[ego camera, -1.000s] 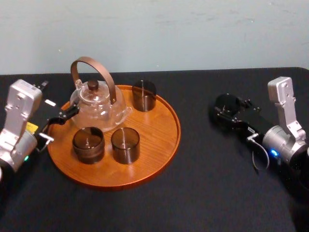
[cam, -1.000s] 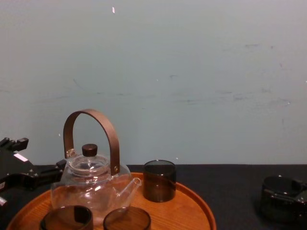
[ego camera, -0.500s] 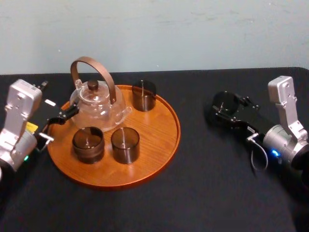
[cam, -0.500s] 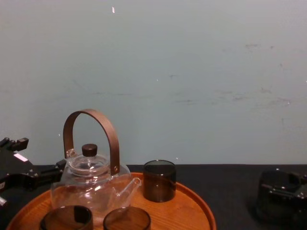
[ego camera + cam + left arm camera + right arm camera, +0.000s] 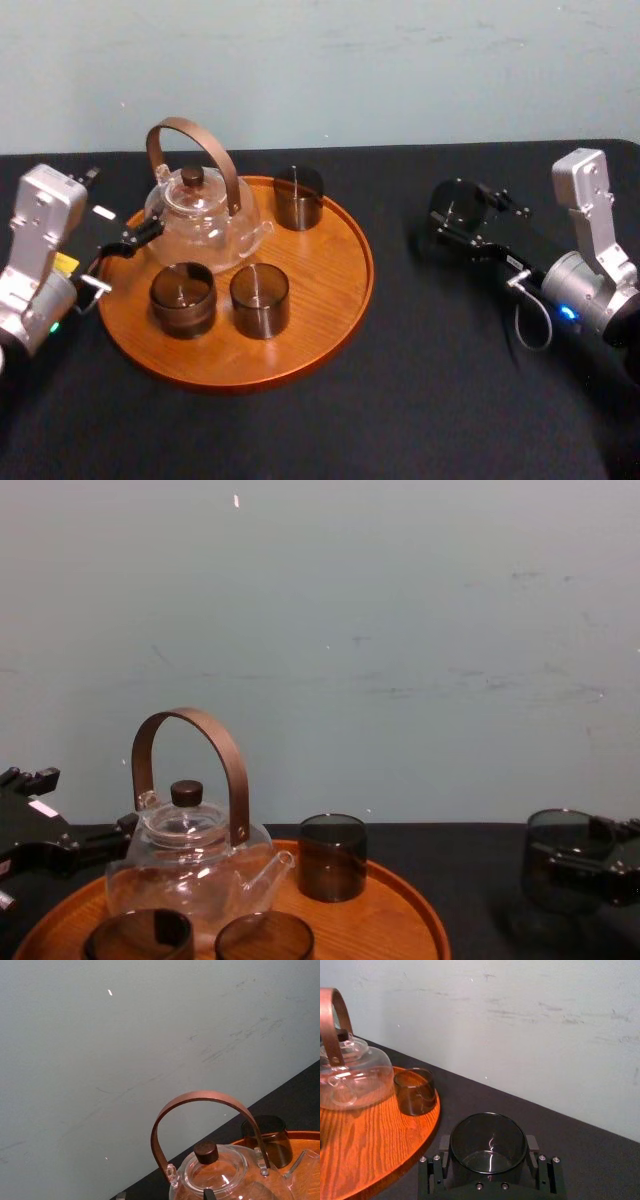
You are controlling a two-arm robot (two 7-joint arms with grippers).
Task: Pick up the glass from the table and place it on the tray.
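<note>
A dark smoked glass (image 5: 452, 203) hangs a little above the black table (image 5: 400, 400), right of the tray, with my right gripper (image 5: 470, 218) shut on it. The right wrist view shows this glass (image 5: 488, 1140) upright between the two fingers (image 5: 440, 1162). In the chest view the glass (image 5: 558, 852) floats above the tabletop at the right edge. The round wooden tray (image 5: 330, 300) lies left of centre. My left gripper (image 5: 115, 205) rests open beside the tray's left rim, holding nothing.
On the tray stand a glass teapot (image 5: 200, 210) with a brown hoop handle and three dark glasses (image 5: 298, 197), (image 5: 182, 297), (image 5: 260, 298). The tray's right half holds two of the glasses. A pale wall rises behind the table.
My right gripper has lifted the glass off the table and carried it slightly left toward the tray. The left arm has not moved.
</note>
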